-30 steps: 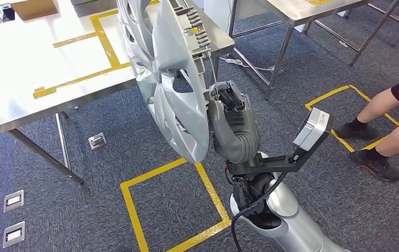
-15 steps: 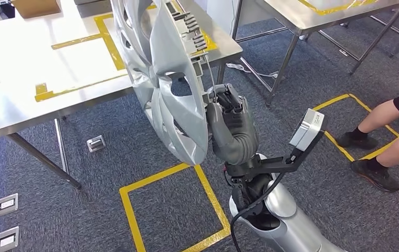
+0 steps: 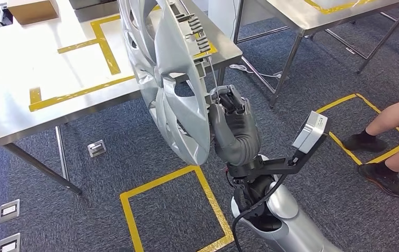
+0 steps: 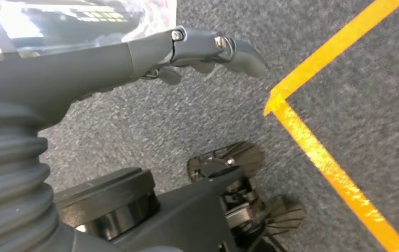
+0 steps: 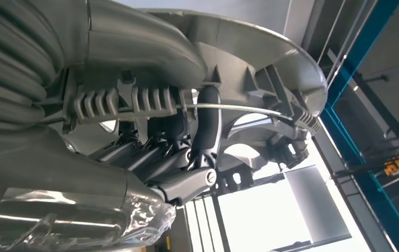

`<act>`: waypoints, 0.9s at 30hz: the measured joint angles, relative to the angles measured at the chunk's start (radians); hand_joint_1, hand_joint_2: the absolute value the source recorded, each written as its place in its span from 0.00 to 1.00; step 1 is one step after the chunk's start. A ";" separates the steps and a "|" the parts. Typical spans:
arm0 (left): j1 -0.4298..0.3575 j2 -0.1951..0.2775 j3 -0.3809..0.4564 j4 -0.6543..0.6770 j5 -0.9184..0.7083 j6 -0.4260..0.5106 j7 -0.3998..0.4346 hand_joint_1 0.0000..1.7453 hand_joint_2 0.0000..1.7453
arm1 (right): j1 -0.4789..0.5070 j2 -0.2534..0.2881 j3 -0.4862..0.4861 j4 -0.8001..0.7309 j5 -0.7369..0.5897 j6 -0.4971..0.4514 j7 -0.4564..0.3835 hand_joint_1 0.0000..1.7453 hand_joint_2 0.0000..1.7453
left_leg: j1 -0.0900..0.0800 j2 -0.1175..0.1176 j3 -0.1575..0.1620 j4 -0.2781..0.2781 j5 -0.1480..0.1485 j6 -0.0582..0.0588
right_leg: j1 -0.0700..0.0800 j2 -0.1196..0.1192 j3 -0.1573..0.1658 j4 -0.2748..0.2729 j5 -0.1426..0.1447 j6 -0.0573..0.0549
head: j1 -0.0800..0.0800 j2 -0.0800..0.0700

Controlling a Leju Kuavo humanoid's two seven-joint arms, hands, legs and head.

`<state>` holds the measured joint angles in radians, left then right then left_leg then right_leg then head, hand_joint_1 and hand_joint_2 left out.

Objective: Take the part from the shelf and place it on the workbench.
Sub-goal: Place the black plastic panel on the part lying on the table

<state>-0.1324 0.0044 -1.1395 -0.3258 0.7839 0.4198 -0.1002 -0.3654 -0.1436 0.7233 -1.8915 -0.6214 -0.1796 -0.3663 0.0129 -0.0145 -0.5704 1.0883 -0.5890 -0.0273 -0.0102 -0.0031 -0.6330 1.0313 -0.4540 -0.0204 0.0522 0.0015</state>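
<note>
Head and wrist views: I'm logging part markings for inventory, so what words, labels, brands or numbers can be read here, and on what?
None can be read.
Wheel cover held by the right hand: no lettering shows on it.
Workbench: plain yellow tape lines, no text.
Cardboard box: no print shows.
Floor outlet plates: any marks are too small to read.

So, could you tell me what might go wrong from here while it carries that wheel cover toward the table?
1. The right robot hand holds the big wheel cover at its rim, upright, so it may swing or slip.
2. The cover's upper part already overlaps the metal table edge in the head view and could strike it.
3. A person's legs stand close on the right side; a dropped cover might roll that way.
</note>
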 joint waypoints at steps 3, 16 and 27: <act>0.002 0.000 0.000 0.000 0.000 0.000 0.000 0.00 1.00 | 0.001 0.000 0.000 0.001 0.000 0.000 0.000 1.00 1.00 | -0.001 0.000 -0.095 0.181 -0.059 -0.003 | 0.000 -0.001 0.019 -0.004 -0.012 -0.007 | -0.003 0.000; 0.002 0.002 0.000 0.000 0.000 -0.002 0.001 0.00 1.00 | 0.000 0.000 0.000 0.001 0.000 0.001 -0.001 1.00 1.00 | 0.004 0.004 -0.034 -0.047 0.094 0.038 | 0.001 0.004 0.009 0.111 -0.109 0.043 | 0.002 0.000; 0.002 -0.001 0.000 0.001 0.001 -0.003 0.001 0.00 1.00 | 0.001 -0.002 0.000 0.002 0.000 0.001 -0.001 1.00 1.00 | -0.003 -0.003 0.020 -0.052 0.044 0.020 | 0.015 0.007 -0.020 0.025 0.008 0.008 | 0.006 0.000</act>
<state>-0.1305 0.0037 -1.1393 -0.3250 0.7851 0.4168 -0.0992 -0.3642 -0.1460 0.7238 -1.8898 -0.6214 -0.1784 -0.3677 0.0101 -0.0170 -0.5502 1.0367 -0.5454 -0.0072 0.0048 0.0041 -0.6528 1.0567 -0.4457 -0.0121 0.0580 0.0015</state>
